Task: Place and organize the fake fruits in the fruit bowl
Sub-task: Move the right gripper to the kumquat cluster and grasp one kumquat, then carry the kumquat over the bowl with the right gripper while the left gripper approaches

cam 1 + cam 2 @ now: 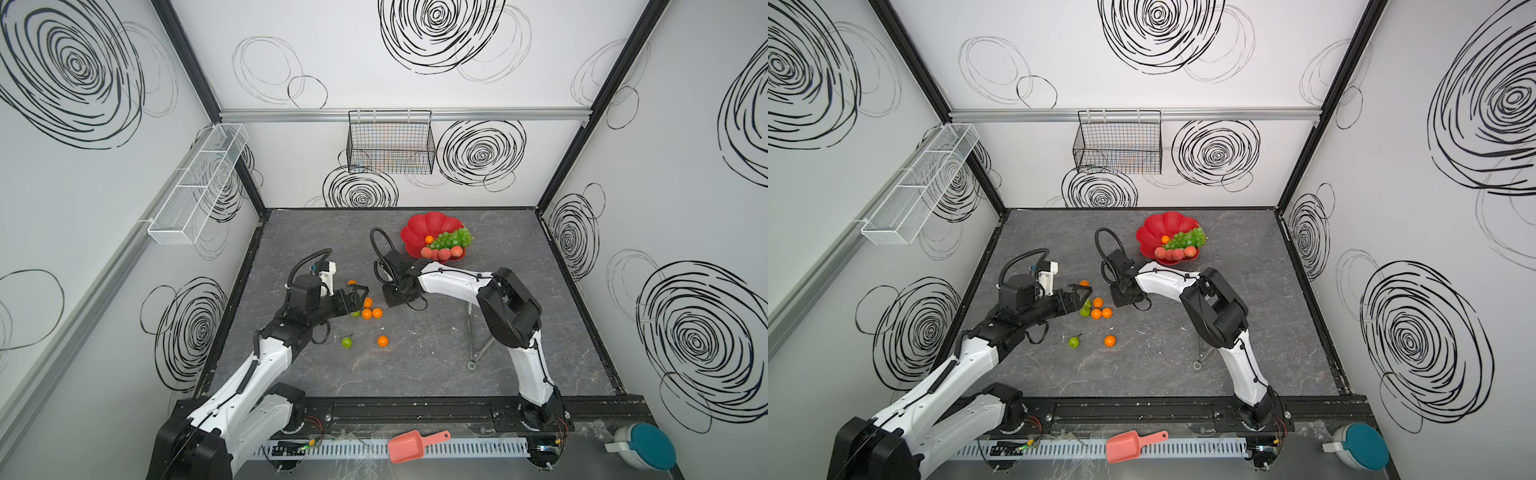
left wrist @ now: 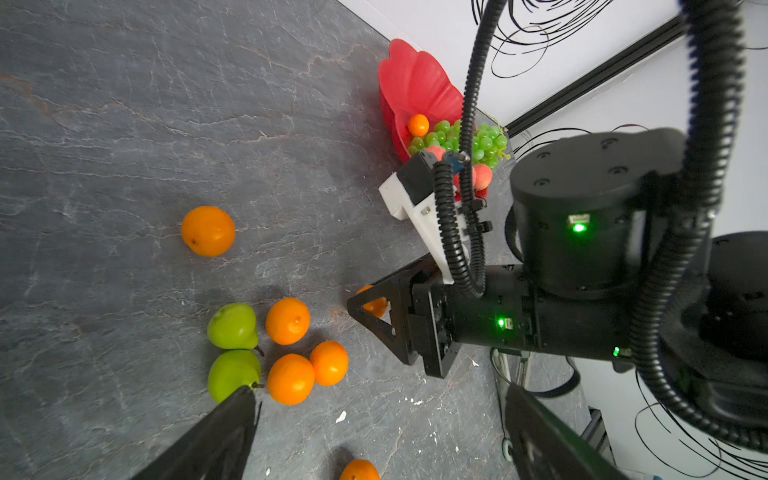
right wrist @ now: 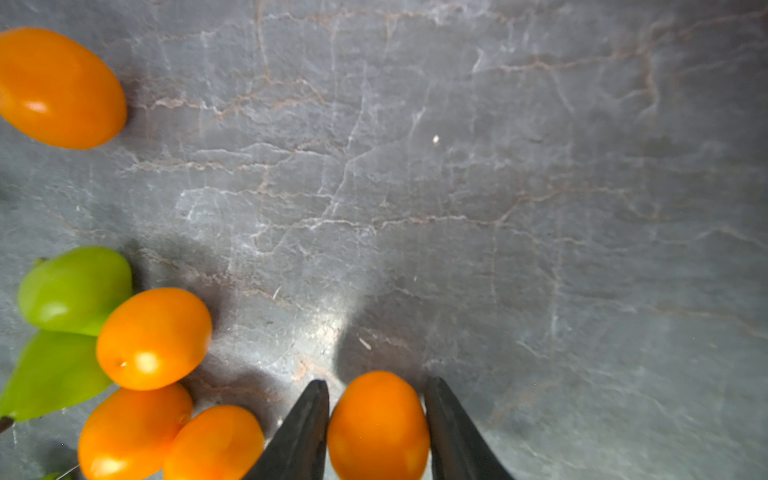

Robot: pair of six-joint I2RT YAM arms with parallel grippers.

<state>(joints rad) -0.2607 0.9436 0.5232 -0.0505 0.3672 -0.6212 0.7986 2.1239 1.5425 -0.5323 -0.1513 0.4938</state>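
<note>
The red fruit bowl point(image 1: 424, 226) stands at the back of the table and holds green grapes point(image 1: 453, 237), peaches point(image 1: 440, 252) and an orange point(image 1: 429, 239). Mid-table lie three oranges point(image 1: 366, 314) bunched with two pears point(image 2: 232, 326), a lone orange point(image 1: 382, 341) and a lone pear point(image 1: 347, 342). My right gripper point(image 3: 377, 384) is low over the table, shut on one more orange point(image 3: 378, 424), which both top views hide under it. My left gripper point(image 2: 380, 390) hovers open and empty just left of the bunch, one finger over another orange point(image 1: 352, 283).
A pair of metal tongs lies under the right arm. A salmon scoop point(image 1: 415, 445) and a teal-lidded container point(image 1: 644, 446) lie in front of the table's edge. A black wire basket point(image 1: 390, 143) and a white mesh rack point(image 1: 199, 183) hang on the walls.
</note>
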